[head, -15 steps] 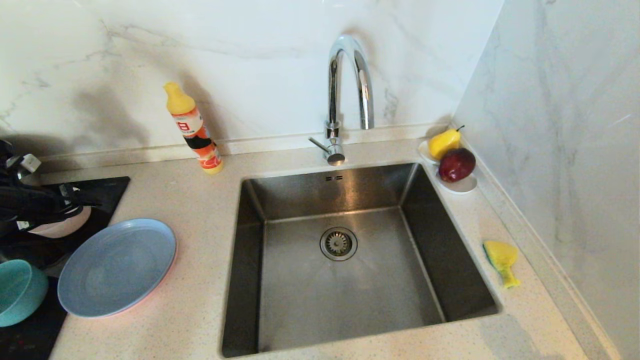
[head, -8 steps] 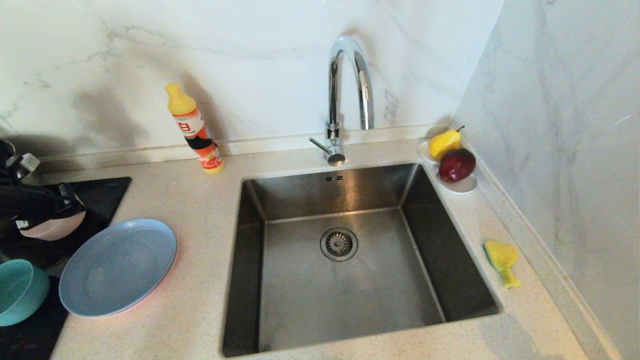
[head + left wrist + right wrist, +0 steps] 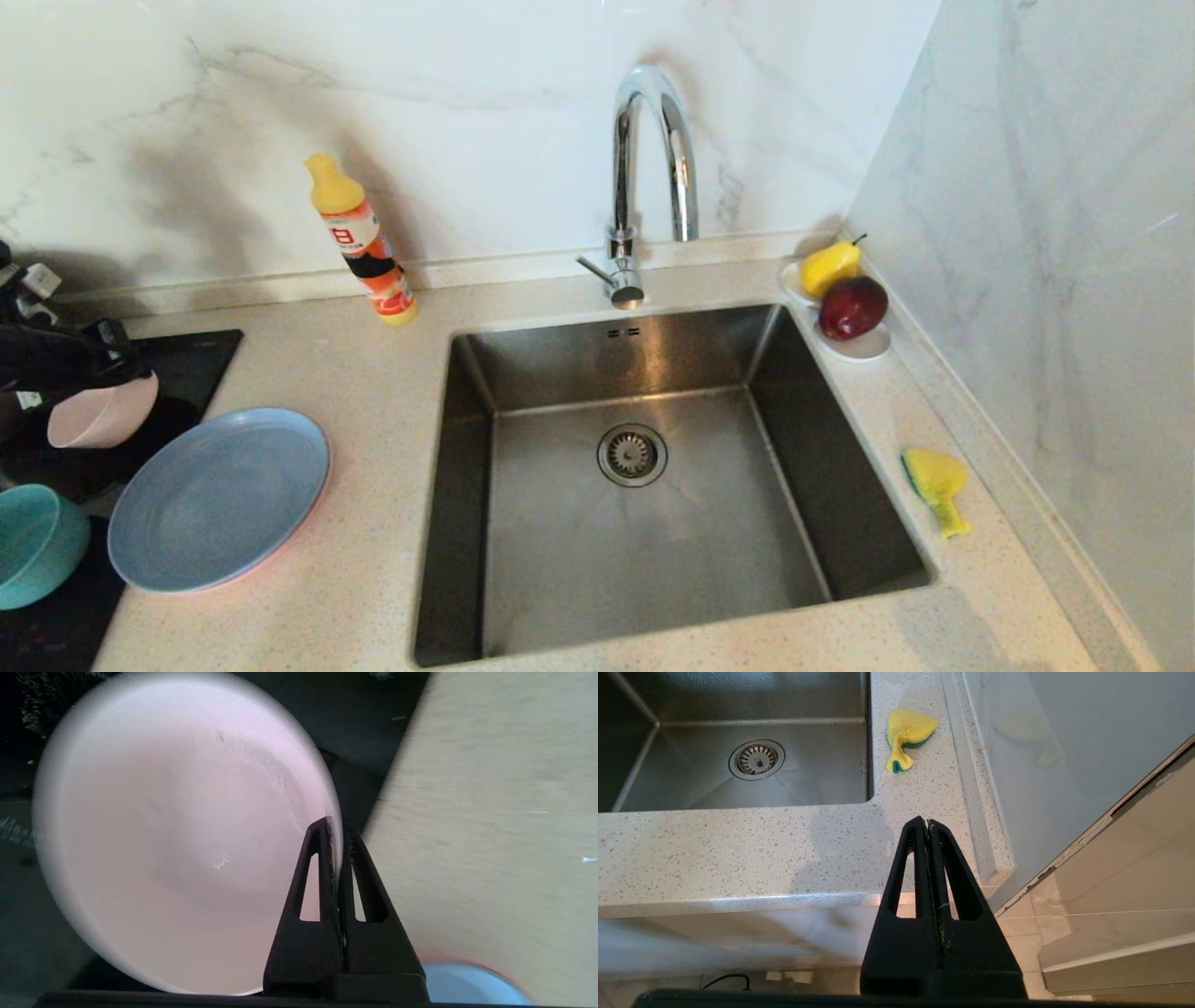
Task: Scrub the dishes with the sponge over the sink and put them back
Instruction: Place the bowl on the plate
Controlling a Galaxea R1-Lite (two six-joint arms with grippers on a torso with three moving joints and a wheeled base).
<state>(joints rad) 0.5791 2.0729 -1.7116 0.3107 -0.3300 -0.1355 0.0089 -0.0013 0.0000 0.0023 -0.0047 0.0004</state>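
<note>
The left gripper (image 3: 335,826) is at the far left of the head view, at about 9 o'clock from the sink (image 3: 644,485). Its fingers (image 3: 322,868) are closed tight on the rim of the pale pink bowl (image 3: 101,415), and the bowl hangs tilted over the black cooktop (image 3: 187,359). In the left wrist view the pink bowl fills most of the picture, with its edge pinched between the two black fingers. The teal bowl (image 3: 37,546) sits at about 6 o'clock from the pink bowl, on the cooktop. The blue-grey plate (image 3: 219,499) lies on the worktop (image 3: 373,420) just beside the teal bowl, and a thin pink edge of the salmon-pink plate (image 3: 280,551) peeks out under it. The sink is a big steel square with a round drain (image 3: 632,455) in the middle. The sponge (image 3: 936,487) lies on the worktop at about 3 o'clock from the sink, yellow with a green side, and it looks squashed. The right gripper (image 3: 928,822) hangs low in front of the worktop edge, well apart from the sponge, and its fingers are closed on nothing. A tap (image 3: 644,177) stands at 12 o'clock from the sink. A soap bottle (image 3: 359,238) stands at about 11 o'clock. A pear (image 3: 829,266) and a red apple (image 3: 852,306) sit on a small white dish (image 3: 864,347) at about 1 o'clock.
</note>
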